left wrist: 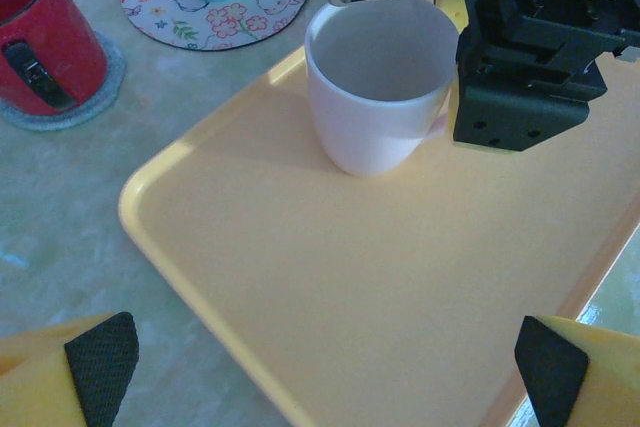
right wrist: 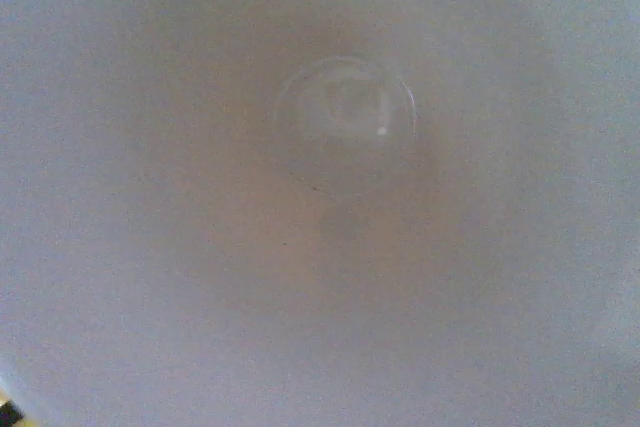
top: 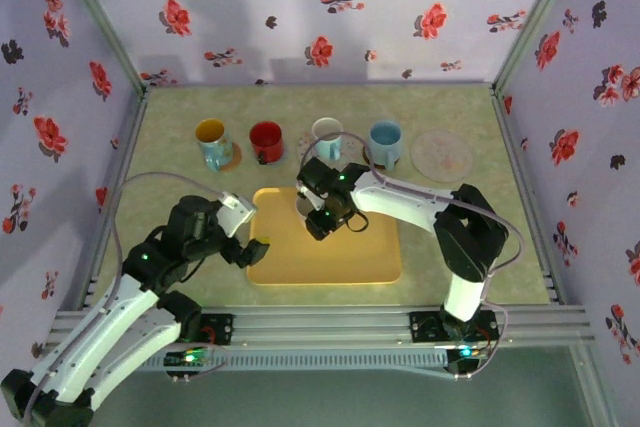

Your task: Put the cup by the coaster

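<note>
Right arm bent leftward over tray (top: 330,259); right claw (top: 319,215) at white cup (left wrist: 375,97) rim, grip unclear; left claw (left wrist: 325,367) fingers apart.

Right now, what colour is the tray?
Plain yellow, no pattern. The tray shows best in the left wrist view.

Robot test booth, floral walls (top: 330,17), aluminium rail (top: 320,319)

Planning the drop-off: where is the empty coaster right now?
In the top view, the empty coaster lies flat toward the back right, immediately right of the light blue cup.
</note>
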`<action>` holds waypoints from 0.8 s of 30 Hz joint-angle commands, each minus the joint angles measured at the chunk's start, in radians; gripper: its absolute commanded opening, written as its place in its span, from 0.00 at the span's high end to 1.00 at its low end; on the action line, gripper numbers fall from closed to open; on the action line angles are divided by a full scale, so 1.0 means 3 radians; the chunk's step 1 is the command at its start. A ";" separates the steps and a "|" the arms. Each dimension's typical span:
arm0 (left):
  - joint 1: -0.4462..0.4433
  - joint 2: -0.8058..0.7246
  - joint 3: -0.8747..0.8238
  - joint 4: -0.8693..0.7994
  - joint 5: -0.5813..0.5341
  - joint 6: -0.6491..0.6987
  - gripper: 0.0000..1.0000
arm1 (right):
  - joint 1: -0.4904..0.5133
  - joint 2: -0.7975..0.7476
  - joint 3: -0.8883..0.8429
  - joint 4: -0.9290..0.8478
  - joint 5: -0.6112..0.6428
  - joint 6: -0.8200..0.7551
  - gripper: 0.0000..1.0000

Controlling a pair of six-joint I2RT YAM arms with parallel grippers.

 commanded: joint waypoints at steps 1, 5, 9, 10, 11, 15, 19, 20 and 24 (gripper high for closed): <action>0.0022 0.0000 -0.0003 0.0077 0.0047 -0.0065 0.00 | 0.0025 0.0067 -0.0050 0.0025 0.0062 0.0045 0.43; 0.0022 0.0001 0.0003 0.0071 0.0047 -0.0076 0.00 | 0.0029 0.0064 -0.0096 0.0078 0.0058 0.0056 0.43; 0.0019 -0.0001 0.0005 0.0075 0.0047 -0.0074 0.00 | 0.0035 0.0087 -0.0120 0.0077 0.0052 0.0068 0.54; 0.0020 0.0000 0.0005 0.0079 0.0047 -0.0078 0.00 | 0.0037 0.0083 -0.0127 0.0084 0.0048 0.0073 0.56; 0.0022 0.0001 0.0007 0.0082 0.0047 -0.0078 0.00 | 0.0040 0.0081 -0.0134 0.0096 0.0047 0.0080 0.57; 0.0022 0.0010 0.0011 0.0087 0.0047 -0.0085 0.00 | 0.0047 0.0052 -0.0155 0.0153 0.0049 0.0086 0.65; 0.0022 0.0021 0.0016 0.0091 0.0045 -0.0098 0.00 | 0.0046 0.0038 -0.0155 0.0177 0.0057 0.0086 0.75; 0.0022 0.0019 0.0015 0.0096 0.0038 -0.0106 0.00 | 0.0048 0.0031 -0.0160 0.0186 0.0062 0.0086 0.78; 0.0022 0.0020 0.0005 0.0117 0.0027 -0.0129 0.00 | 0.0048 0.0028 -0.0160 0.0205 0.0078 0.0074 0.86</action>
